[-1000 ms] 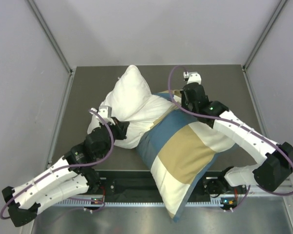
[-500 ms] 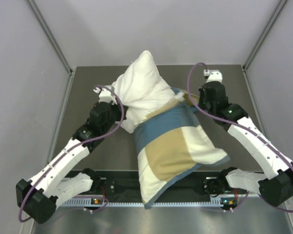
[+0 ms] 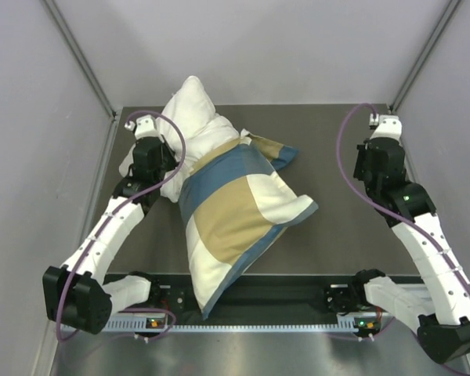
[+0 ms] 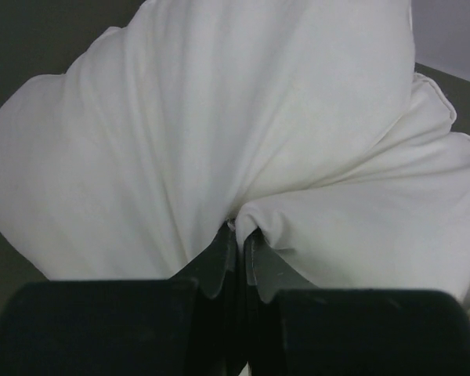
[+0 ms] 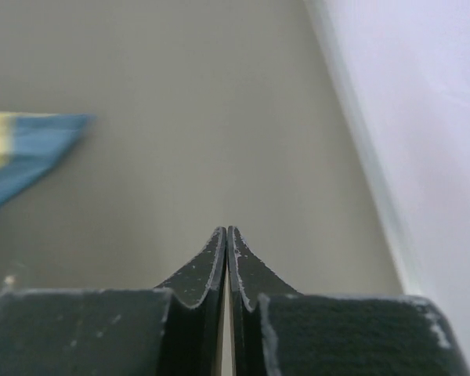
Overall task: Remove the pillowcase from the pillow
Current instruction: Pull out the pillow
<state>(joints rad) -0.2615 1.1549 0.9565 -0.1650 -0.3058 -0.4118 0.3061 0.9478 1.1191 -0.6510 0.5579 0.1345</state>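
Note:
The white pillow sticks out of the checked pillowcase at the back left of the table; the case covers its near part and hangs over the front edge. My left gripper is shut on a fold of the white pillow, pinched between the fingertips. My right gripper is shut and empty at the back right, above bare table, apart from the case. A blue corner of the pillowcase shows at the left of the right wrist view.
The dark table is enclosed by grey walls on the left, back and right. The right wall's base runs close beside my right gripper. The arm bases and a rail lie along the near edge.
My left gripper has pulled the pillow to the back left. My right gripper has let go of the pillowcase and moved away to the right. About as much white pillow shows outside the case as before.

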